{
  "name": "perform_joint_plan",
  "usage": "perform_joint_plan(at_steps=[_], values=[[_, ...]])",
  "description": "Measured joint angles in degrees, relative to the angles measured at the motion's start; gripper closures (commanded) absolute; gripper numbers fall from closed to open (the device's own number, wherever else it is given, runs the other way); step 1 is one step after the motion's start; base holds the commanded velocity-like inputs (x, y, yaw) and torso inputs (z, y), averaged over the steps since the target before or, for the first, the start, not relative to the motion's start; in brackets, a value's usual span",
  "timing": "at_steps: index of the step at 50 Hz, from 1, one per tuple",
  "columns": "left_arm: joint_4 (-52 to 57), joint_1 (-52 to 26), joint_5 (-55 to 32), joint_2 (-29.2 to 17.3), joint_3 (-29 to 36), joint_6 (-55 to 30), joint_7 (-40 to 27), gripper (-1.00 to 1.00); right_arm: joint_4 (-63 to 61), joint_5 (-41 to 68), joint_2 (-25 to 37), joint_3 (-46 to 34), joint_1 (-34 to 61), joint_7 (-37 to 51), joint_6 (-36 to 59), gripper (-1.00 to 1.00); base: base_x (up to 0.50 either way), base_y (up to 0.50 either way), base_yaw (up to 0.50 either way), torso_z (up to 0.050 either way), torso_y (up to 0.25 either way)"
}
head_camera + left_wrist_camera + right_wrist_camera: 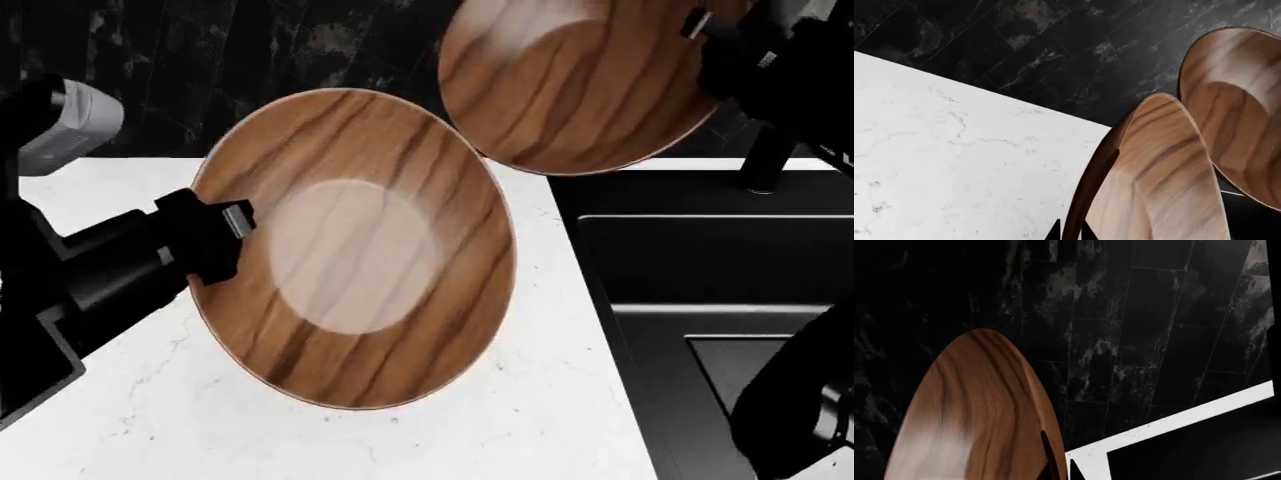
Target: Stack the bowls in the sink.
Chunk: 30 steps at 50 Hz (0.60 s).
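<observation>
Two glossy brown wooden bowls are held up in the air on edge, open insides towards the head camera. The nearer bowl hangs over the white counter, and my left gripper is shut on its left rim. From the left wrist, that bowl has its rim pinched in the left gripper, with the other bowl just beyond. The farther bowl sits higher, by the sink's back left corner, with my right gripper shut on its right rim. The right wrist shows this bowl in the right gripper. The black sink lies below, at the right.
A white marble counter spreads under the left bowl, up to the sink's left rim. The black faucet stands behind the sink. A dark tiled wall backs the counter. Part of my right arm crosses the near right corner.
</observation>
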Motion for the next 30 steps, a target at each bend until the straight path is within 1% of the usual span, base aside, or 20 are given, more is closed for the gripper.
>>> perform_joint_plan(at_steps=[4,8,25,30], values=[[1.29,-1.22,-0.49,-0.74,-0.97,-0.05,-1.28,1.00,-2.41,4.56,1.16,0.75,-1.79,2.52,0.11,1.00,-0.07,0.02,0.00,0.000,0.000],[2.17,-2.34,-0.67,-1.49,-1.93,-0.26,-2.54,1.00,-4.26,8.89,2.32,1.57,-3.15,5.23,0.22,1.00,-0.49,0.17,0.00,0.000,0.003],[2.39,-5.03,-1.01,-2.60,-4.26,-1.73,-4.58,1.00,-9.01,26.26,7.93,5.25,-9.12,16.23,-0.46,1.00,-0.50,0.02,0.00,0.001,0.000],[2.18,-5.50,-0.78,-2.92,-4.80,-1.49,-5.14,1.00,-10.28,29.89,9.60,6.08,-10.65,18.01,-1.14,1.00,0.00,0.00,0.00,0.000,0.000]])
